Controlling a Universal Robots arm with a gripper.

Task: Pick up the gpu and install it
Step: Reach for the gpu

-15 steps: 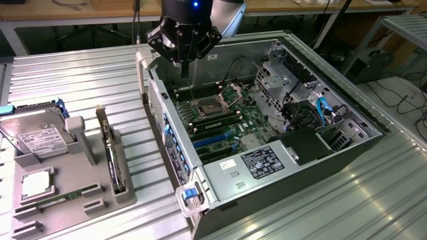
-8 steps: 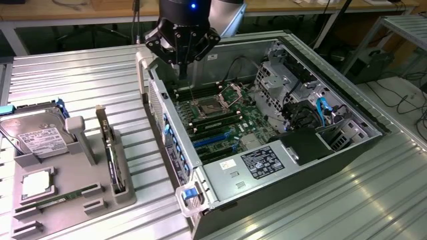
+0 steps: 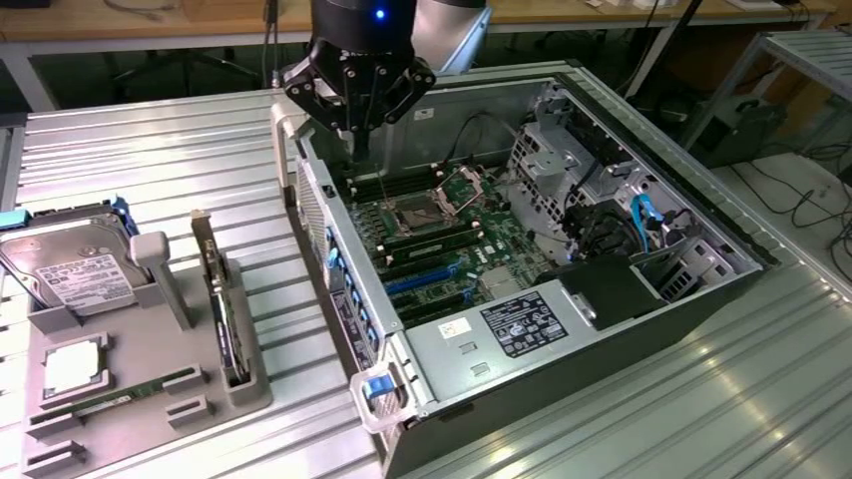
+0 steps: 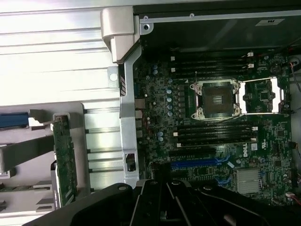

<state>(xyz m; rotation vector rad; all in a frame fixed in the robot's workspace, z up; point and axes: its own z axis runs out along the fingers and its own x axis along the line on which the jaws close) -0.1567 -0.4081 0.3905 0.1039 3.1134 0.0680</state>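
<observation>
Pincer (image 3: 357,138), closed, hangs over the computer case (image 3: 560,399), well apart from gpu (image 3: 219,299).

From where I stand, the arm (image 3: 456,30) ends in a dark wrist (image 3: 362,35) held upright, a small blue light (image 3: 379,14) glowing on it. Below it the gripper (image 3: 358,150) points straight down, its black linkages (image 3: 319,85) spread wide at the top and its two thin fingers (image 3: 357,135) drawn together into one narrow tip.
</observation>
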